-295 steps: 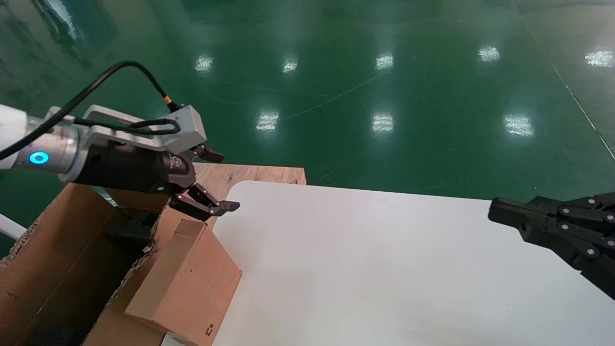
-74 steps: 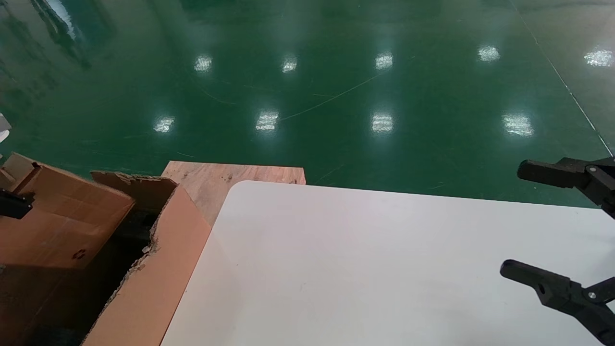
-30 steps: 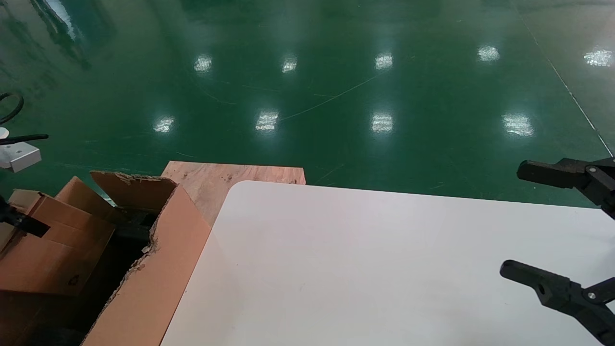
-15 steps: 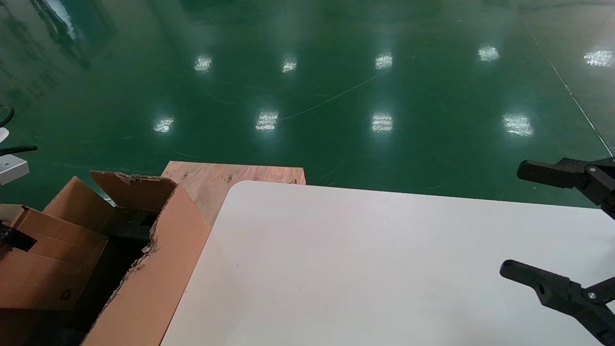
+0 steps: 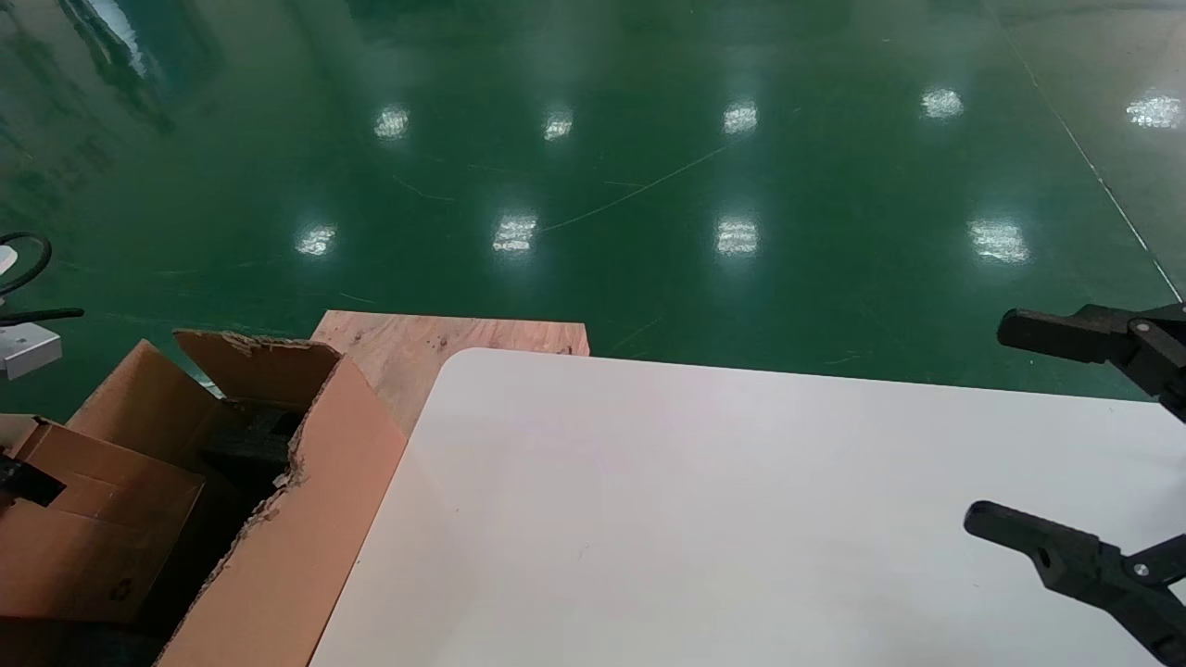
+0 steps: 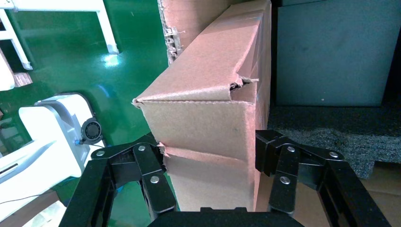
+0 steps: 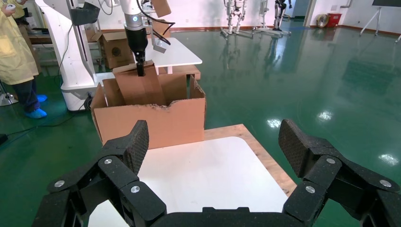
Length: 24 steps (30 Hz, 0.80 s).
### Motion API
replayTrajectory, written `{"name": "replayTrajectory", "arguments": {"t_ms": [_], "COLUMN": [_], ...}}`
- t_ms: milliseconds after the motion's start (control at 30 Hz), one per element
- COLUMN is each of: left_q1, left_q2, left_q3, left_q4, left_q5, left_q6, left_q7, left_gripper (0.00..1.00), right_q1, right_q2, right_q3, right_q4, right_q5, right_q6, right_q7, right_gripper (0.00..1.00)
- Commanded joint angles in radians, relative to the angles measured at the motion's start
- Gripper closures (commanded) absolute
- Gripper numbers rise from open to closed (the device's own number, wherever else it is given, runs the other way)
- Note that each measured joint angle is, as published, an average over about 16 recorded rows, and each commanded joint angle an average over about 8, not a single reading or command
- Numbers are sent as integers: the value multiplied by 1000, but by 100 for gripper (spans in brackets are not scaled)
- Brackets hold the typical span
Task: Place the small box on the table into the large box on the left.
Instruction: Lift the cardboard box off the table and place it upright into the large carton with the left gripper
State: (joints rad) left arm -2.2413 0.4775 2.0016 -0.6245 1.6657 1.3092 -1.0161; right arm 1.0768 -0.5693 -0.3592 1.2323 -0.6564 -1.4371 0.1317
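The small box [image 5: 93, 528] hangs tilted inside the large box [image 5: 306, 491] at the far left, with its recycling mark low on its face. My left gripper [image 6: 210, 146] is shut on the small box [image 6: 208, 118], one finger on each side. Only one of its fingers [image 5: 20, 482] shows in the head view. Black foam [image 5: 250, 445] lies inside the large box beyond the small box. My right gripper [image 5: 1001, 424] is open and empty above the right side of the white table [image 5: 695, 519]. The right wrist view shows the small box [image 7: 142, 87] in the large box [image 7: 156, 120].
A bare wooden board [image 5: 445, 343] sticks out behind the table's far left corner. Shiny green floor lies beyond. A white robot base [image 6: 52, 132] stands beside the large box. A person in yellow [image 7: 16, 56] stands far off.
The small box has sunk lower into the large box with my left gripper still on it. The right arm has not moved.
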Motion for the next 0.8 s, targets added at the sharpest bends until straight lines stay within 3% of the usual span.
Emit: {"name": "replayTrajectory", "arguments": {"t_ms": [33,433,500,700,733,800], "left_q1": [4,20,22,25,26,26], "left_q2": [0,1,-1,-10,-10,-12], "left_q3": [1,8,7,2,1,0], "left_q4": [-3,-21,-27,-38,-39,-40], "left_q5": [-1,13,12,1,0,-3], "left_q6": [0,-20,-26,-34,-35,-34], "left_q7": [-1,-29,-36,-49,-50,-52], "left_gripper": [100,100,85,10,2,0], "right_q1": [0,0,0,0,0,0], "right_q2": [0,0,0,0,0,0], "right_q3": [0,0,0,0,0,0], "right_q4": [0,0,0,0,0,0], "right_q5": [0,0,0,0,0,0], "right_q6": [0,0,0,0,0,0], "right_q7": [0,0,0,0,0,0], "right_gripper": [0,0,0,0,0,0]}}
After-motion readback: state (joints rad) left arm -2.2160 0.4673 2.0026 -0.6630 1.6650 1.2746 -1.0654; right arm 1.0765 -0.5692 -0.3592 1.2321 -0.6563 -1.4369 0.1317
